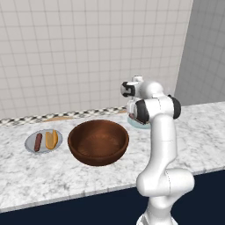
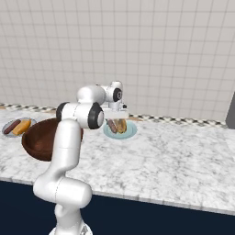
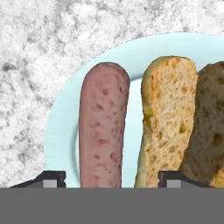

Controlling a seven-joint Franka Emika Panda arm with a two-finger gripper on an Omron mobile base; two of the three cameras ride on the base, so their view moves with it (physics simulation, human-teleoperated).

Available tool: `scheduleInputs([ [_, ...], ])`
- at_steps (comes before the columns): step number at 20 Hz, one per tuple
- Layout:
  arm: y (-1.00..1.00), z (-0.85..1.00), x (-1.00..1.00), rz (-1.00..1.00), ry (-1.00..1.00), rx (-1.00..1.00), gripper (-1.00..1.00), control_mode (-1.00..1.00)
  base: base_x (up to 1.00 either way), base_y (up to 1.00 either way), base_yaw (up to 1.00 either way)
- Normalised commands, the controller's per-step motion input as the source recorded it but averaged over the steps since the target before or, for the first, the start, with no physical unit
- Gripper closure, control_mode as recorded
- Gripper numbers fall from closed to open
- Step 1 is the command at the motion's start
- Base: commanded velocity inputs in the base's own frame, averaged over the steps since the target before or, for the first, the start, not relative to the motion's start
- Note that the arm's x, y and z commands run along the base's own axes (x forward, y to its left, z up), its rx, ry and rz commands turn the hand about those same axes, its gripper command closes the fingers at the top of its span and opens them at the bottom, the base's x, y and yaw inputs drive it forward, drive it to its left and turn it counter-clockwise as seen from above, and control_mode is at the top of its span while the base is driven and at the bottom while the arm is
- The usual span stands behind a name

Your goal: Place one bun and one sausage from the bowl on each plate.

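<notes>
In the left base view, the dark wooden bowl [image 1: 98, 141] sits mid-counter and looks empty. To its left the grey plate [image 1: 30, 145] carries a sausage and a bun side by side. The arm hides most of the pale blue-green plate [image 1: 139, 125] behind it, and the gripper's fingers are hidden here.

The right base view shows what that one does not: the blue-green plate [image 2: 130, 133] with a sausage and a bun already on it, and the gripper [image 2: 117, 118] hanging just above them. The grey plate [image 2: 8, 124] lies at the far left, beyond the bowl [image 2: 42, 140].

In the hand view, the sausage [image 3: 103, 131] lies between the two dark fingertips [image 3: 50, 179], which stand wide apart and touch nothing; the jaws are released. The bun [image 3: 168, 122] lies just beside it on the plate [image 3: 61, 144].

The sausage looks firm, smooth and liable to roll, best pinched across its middle. The bun looks light and soft, so a gentle grip across its width would suit it.
</notes>
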Motion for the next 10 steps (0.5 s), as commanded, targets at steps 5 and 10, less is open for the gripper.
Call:
scheduleInputs([
  [5, -0.08, 0.17, -0.47, 0.0, -0.02, 0.0, -1.0, -1.0, 0.0, 0.0, 0.0],
  [10, 0.01, 0.72, -0.91, 0.0, -0.1, 0.0, -1.0, -1.0, 0.0, 0.0, 0.0],
])
